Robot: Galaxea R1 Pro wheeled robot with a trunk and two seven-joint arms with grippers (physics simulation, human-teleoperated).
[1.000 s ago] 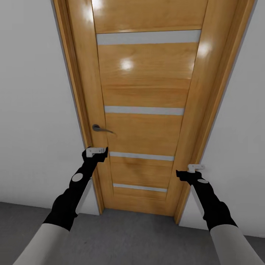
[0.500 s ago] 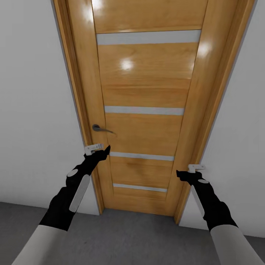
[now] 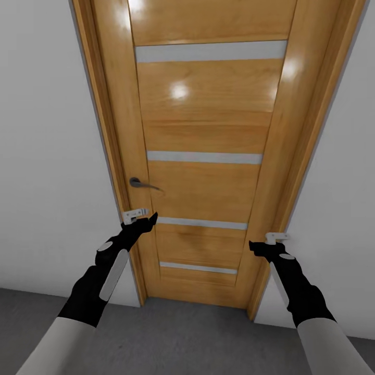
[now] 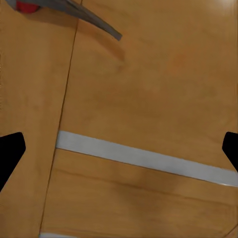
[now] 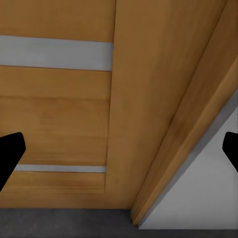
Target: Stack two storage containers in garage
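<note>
Ahead, closed wooden door, grey handle

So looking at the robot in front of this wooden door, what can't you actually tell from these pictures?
- What lies behind the shut door: the panel hides it in the head view.
- The door's top: cut off by the head view's upper edge.
- The door handle: its base is cropped by the left wrist view's edge.
- The left gripper: only its fingertips show at the wrist view's edges.

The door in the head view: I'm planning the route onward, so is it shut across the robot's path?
Yes. The wooden door stands shut in its frame, straight ahead. The left gripper hangs open just below the door handle; the right gripper holds nothing.
</note>
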